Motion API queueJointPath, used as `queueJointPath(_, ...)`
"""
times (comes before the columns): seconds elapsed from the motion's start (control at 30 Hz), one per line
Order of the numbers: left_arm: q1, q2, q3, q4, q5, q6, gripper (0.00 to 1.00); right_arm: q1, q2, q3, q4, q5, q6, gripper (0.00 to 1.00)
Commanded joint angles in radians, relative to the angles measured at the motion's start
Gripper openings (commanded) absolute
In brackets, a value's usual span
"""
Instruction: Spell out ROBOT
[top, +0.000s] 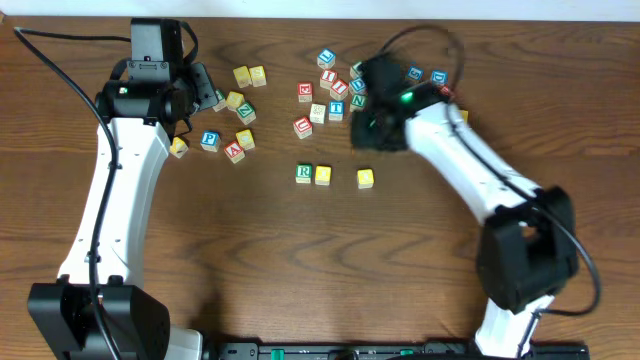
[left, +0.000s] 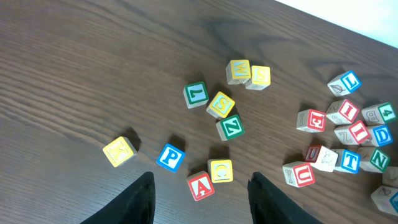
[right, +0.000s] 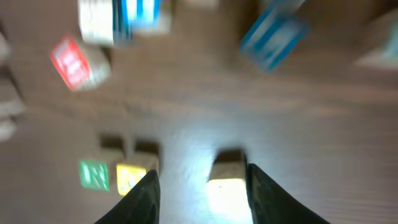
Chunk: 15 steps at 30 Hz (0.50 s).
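Observation:
A row stands mid-table: a green R block (top: 304, 173), a yellow block (top: 323, 176) close beside it, and a second yellow block (top: 365, 178) set apart to the right. My right gripper (top: 377, 137) is open just behind that lone yellow block. In the blurred right wrist view the block (right: 225, 182) lies between my fingers (right: 200, 193), nearer the right one, with the green (right: 93, 175) and yellow (right: 130, 178) blocks to the left. My left gripper (top: 205, 95) is open and empty at the back left, above a red A block (left: 200, 185) and a yellow block (left: 221, 170).
Loose letter blocks lie in two clusters: near the left arm, among them a blue P (left: 170, 157) and a green Z (left: 231, 127); at back centre, among them a red U (left: 298, 174) and a blue T (top: 336, 109). Cables run along both arms.

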Motion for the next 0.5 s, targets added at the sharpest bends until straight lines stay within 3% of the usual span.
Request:
queueJointPath(0.0,0.003,0.013,0.000,0.000,-0.009,0.006,0.48,-0.077,-0.026,0.026,-0.013,0.064,-0.009,0.37)
queueJointPath(0.07,0.003,0.013,0.000,0.000,-0.009,0.006,0.48,-0.115,-0.007,0.026,-0.025,0.087,-0.010,0.38)
queueJointPath(0.23,0.003,0.014,0.000,0.002,-0.009,0.006,0.48,-0.179,0.053,0.026,-0.008,0.112,-0.066,0.54)
queueJointPath(0.47,0.003,0.015,0.000,0.005,-0.010,0.006,0.48,-0.227,0.121,0.026,0.034,0.115,-0.095,0.57)
